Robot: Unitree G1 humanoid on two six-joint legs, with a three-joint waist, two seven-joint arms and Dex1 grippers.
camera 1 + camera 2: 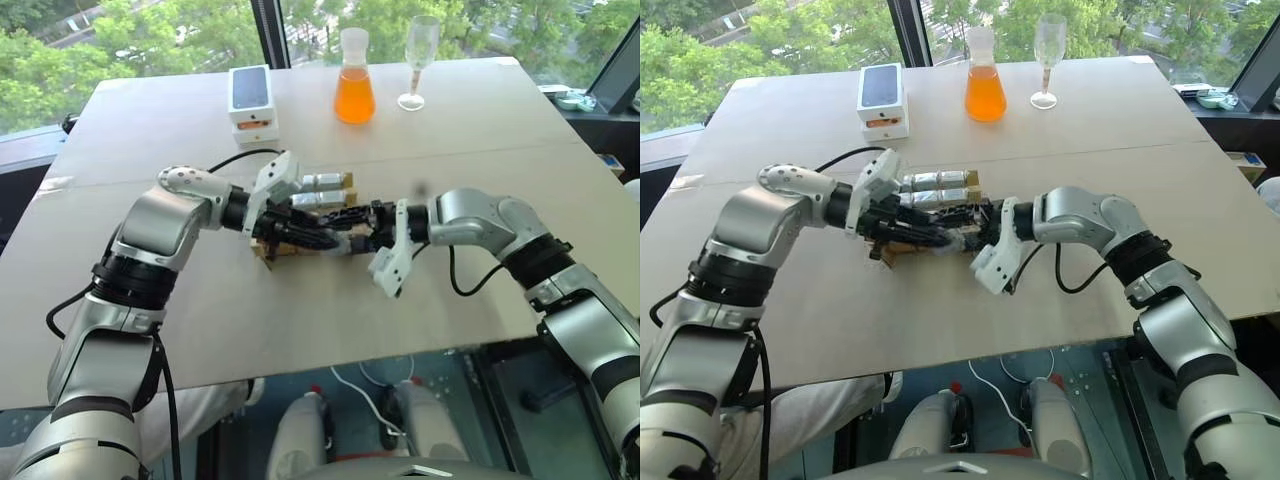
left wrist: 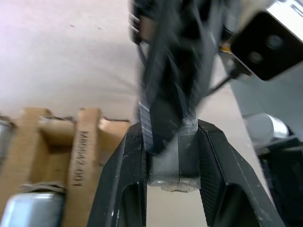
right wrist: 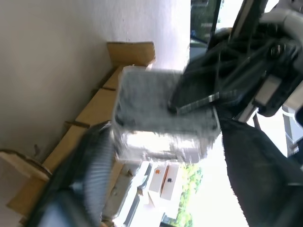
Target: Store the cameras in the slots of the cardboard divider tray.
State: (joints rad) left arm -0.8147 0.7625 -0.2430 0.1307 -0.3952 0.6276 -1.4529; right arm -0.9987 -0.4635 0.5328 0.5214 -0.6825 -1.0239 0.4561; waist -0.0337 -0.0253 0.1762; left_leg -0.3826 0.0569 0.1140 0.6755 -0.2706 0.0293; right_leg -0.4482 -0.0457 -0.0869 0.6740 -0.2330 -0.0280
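Observation:
The cardboard divider tray lies mid-table, with four silvery cameras standing in its far slots. Both grippers meet just above the tray's right end. My left gripper reaches in from the left and is shut on a shiny grey camera, one finger pressing each side. My right gripper faces it from the right. In the right wrist view the same camera sits between its two fingers, which press against the block and are closed on it. Tray slots lie beside the held camera.
A white phone box, a flask of orange liquid and an empty wine glass stand at the table's far edge. A black cable runs along my left arm. The table's front edge is close.

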